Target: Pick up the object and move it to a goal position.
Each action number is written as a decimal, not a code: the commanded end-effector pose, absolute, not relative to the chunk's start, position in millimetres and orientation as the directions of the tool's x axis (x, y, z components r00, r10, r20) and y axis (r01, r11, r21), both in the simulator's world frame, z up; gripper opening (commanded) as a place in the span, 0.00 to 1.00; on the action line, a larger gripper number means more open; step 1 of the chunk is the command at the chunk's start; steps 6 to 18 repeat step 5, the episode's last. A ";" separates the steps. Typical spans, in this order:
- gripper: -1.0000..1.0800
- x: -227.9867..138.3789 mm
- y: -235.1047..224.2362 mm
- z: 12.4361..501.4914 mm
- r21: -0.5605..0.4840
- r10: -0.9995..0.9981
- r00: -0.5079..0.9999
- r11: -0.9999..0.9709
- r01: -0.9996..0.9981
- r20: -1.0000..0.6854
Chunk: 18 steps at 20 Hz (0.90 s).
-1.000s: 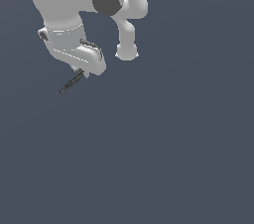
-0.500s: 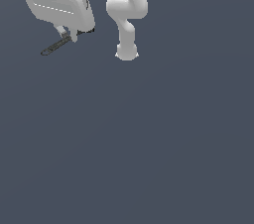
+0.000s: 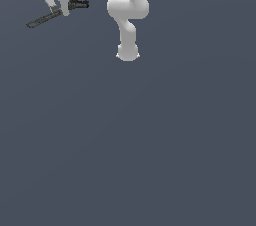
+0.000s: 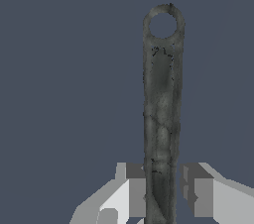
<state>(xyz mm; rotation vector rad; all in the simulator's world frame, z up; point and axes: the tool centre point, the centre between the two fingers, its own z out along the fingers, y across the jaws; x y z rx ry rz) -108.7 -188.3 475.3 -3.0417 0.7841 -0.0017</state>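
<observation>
You see the slim dark grey-black wrench (image 3: 47,18) at the upper part of the exterior view's left, pinched in the white two-finger gripper (image 3: 60,10) of the white robot arm (image 3: 127,10). The fingers (image 3: 65,8) are closed on the handle. The tool lies nearly level, tilted a little, with one end poking out toward the exterior view's left and a darker end showing on the other side of the fingers.

In the wrist view, the wrench (image 4: 161,114) runs straight away from the gripper (image 4: 161,196). Its far end carries a round ring with a hole through it. The grey pad on one side touches the handle; on the other side you can see a narrow gap between the handle and the pad (image 4: 201,193). The forked head is not visible from here.

The ground (image 3: 150,145) is a flat, plain slate-blue surface that fills both views. It has no seams, markings or edges, and no walls or horizon show, so you cannot tell from the pictures how high above it the wrench sits. The arm's white base (image 3: 127,52) stands on this surface, near the exterior view's upper centre, well apart from the wrench. The wrist block is cut off by the frame edge above the gripper.
</observation>
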 end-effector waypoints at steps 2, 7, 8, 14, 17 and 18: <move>0.00 -111.9 -190.1 484.7 0.000 -0.483 0.876 -0.876 -0.483 0.000; 0.00 -112.6 -190.6 487.0 0.000 -0.483 0.876 -0.876 -0.483 0.000; 0.00 -112.6 -190.6 487.0 0.000 -0.483 0.876 -0.876 -0.483 0.000; 0.00 -112.6 -190.6 487.0 0.000 -0.483 0.876 -0.876 -0.483 0.000; 0.00 -112.6 -190.6 487.0 0.000 -0.483 0.876 -0.876 -0.483 0.000; 0.00 -112.6 -190.6 487.0 0.000 -0.483 0.876 -0.876 -0.483 0.000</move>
